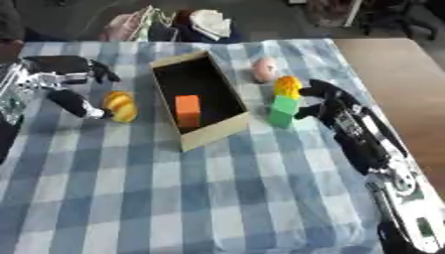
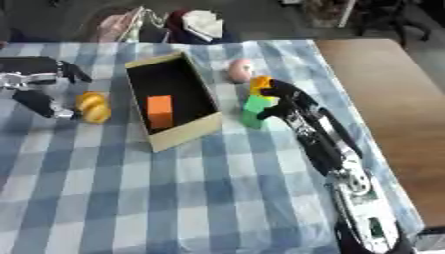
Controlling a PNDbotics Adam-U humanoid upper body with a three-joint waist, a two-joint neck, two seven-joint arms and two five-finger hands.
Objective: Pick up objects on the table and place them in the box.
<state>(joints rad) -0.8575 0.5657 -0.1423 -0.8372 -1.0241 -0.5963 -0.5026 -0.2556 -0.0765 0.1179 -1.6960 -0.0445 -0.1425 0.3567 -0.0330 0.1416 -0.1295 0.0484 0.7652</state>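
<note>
A blue-and-white checked tablecloth (image 1: 217, 198) covers the table, and bare brown tabletop (image 1: 400, 74) shows on the far right. Past the far edge lies a heap of bags and cloth (image 1: 174, 22). The open cardboard box (image 1: 213, 136) stands near the middle, dark inside, with an orange block (image 1: 187, 111) already lying in it. Its right wall stands between that block and the things beside my right hand (image 1: 326, 101).

My right hand reaches in from the right, fingers open in the air, short of a green block (image 1: 282, 111) just right of the box. On top of the block is a yellow-and-orange rounded thing (image 1: 288, 86), and a pale pink egg-shaped thing (image 1: 264, 69) lies just beyond.

My left hand (image 1: 76, 101) is on the left, its dark fingers stretched out, tips near a yellow, lumpy fruit-like thing (image 1: 121, 106) left of the box.
</note>
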